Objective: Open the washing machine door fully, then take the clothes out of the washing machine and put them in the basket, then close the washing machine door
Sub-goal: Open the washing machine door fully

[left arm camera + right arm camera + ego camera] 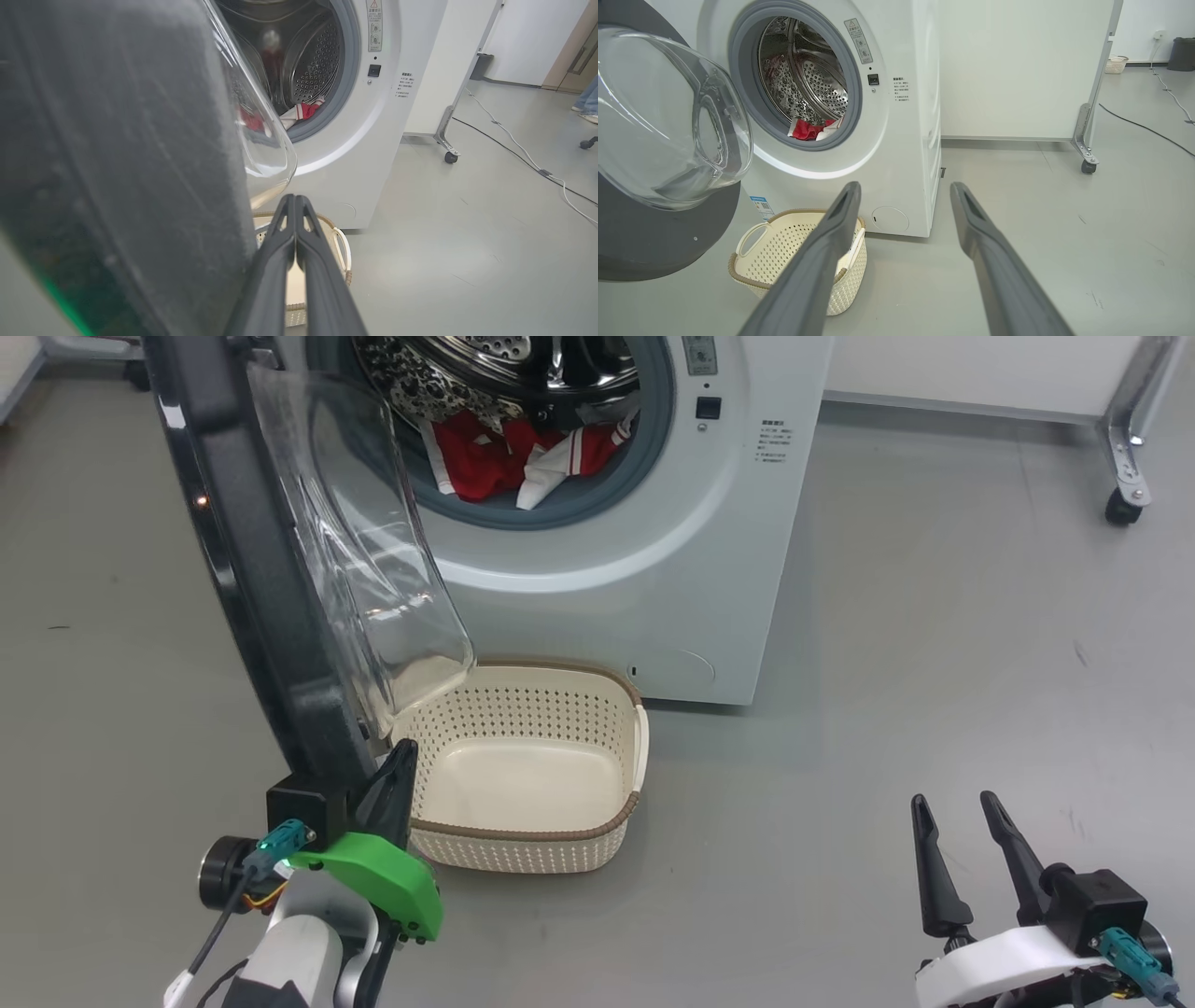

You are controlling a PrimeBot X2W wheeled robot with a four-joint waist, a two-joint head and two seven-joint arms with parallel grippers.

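Red cloth with white trim, the clothes [504, 453] lie heaped at the lower lip of the perforated steel drum [817, 88], spilling a little onto the grey rubber ring [579, 504] of the opening. They are inside the washing machine [653, 569], a white front-loader with a blue label sticker [761, 205] low on its front.

The washing machine door [252, 579] stands swung out on the left side of the opening. Its black rim is edge-on to the head camera, and its clear glass bowl bulges out above the basket [523, 845]. That cream perforated basket with a brown woven-look rim sits on the grey floor [887, 663], just before the machine's base, its smooth bottom in plain sight.

The left gripper [403, 756] has its two dark fingers pressed tight together with nothing between them. The tips are at the door's lower rim, beside the basket's near corner. It looks as if they touch the rim, though the door blocks the wrist view too much to be sure.

The right gripper [954, 803] is low at the right, fingers spread wide and holding nothing, well apart from the machine. Beyond the machine stands a white panel on castors [1017, 70], with a cable [514, 149] trailing over the floor.
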